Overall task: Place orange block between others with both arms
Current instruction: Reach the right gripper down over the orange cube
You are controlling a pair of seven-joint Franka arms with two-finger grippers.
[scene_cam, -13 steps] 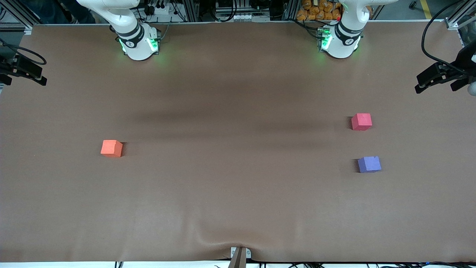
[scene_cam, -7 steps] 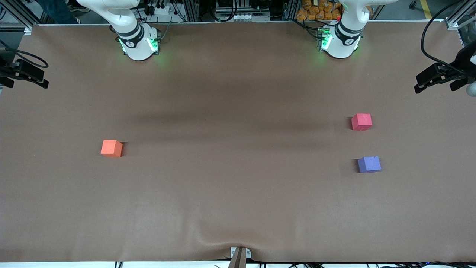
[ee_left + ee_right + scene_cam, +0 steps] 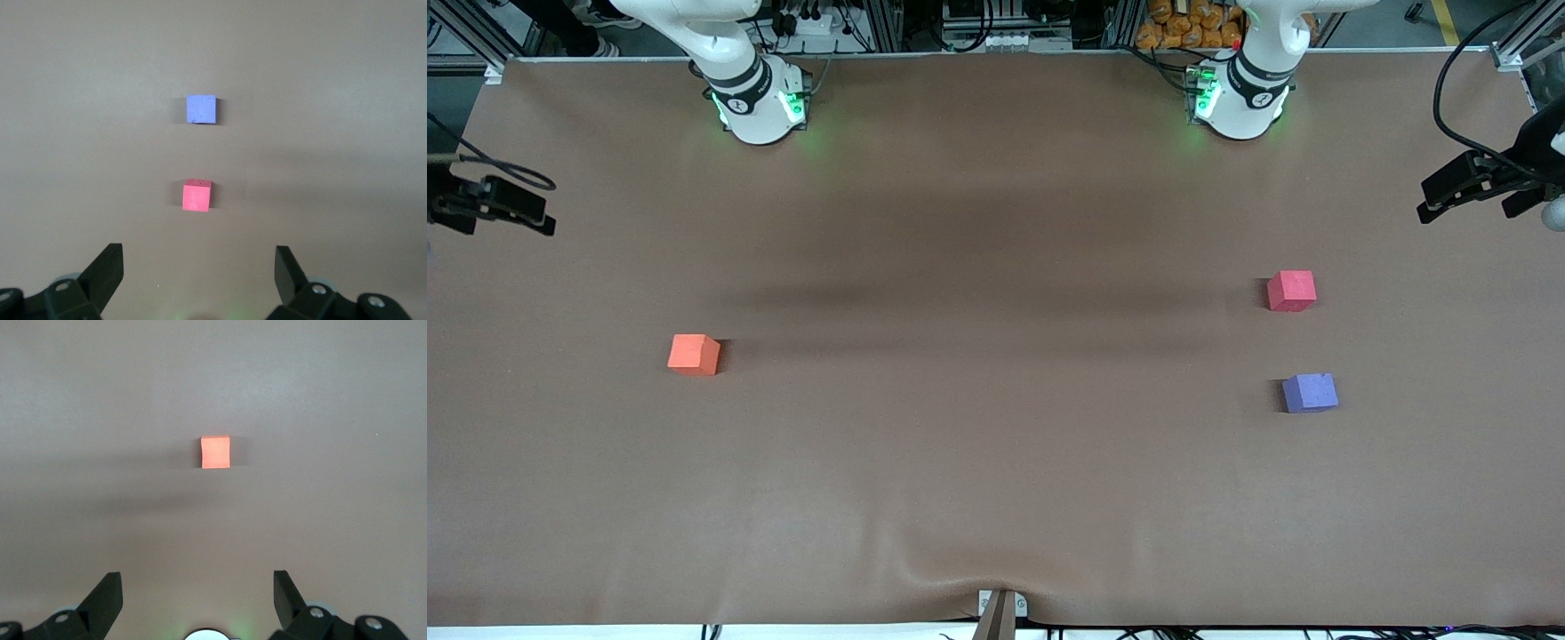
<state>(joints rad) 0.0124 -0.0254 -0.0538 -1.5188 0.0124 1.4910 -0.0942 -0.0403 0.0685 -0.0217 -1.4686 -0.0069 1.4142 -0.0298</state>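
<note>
The orange block (image 3: 693, 354) (image 3: 215, 453) lies alone on the brown table, toward the right arm's end. The others sit toward the left arm's end: a pinkish-red cube (image 3: 1291, 291) (image 3: 197, 195) and, nearer the front camera, a blue-purple cube (image 3: 1310, 392) (image 3: 201, 109), with bare table between them. My left gripper (image 3: 198, 252) hangs high over the table near its base, open and empty. My right gripper (image 3: 197, 577) is also high near its own base, open and empty. Both grippers appear in the front view; the arms' bases show there too.
The white, green-lit bases (image 3: 758, 105) (image 3: 1240, 100) stand at the table edge farthest from the front camera. A black gripper with a cable juts in at each end of the table (image 3: 498, 206) (image 3: 1472, 182). The brown cover (image 3: 996, 489) is rippled near the front edge.
None of the three cubes has moved. The black gripper at the right arm's end has shifted nearer to the front camera. Both grippers remain open.
</note>
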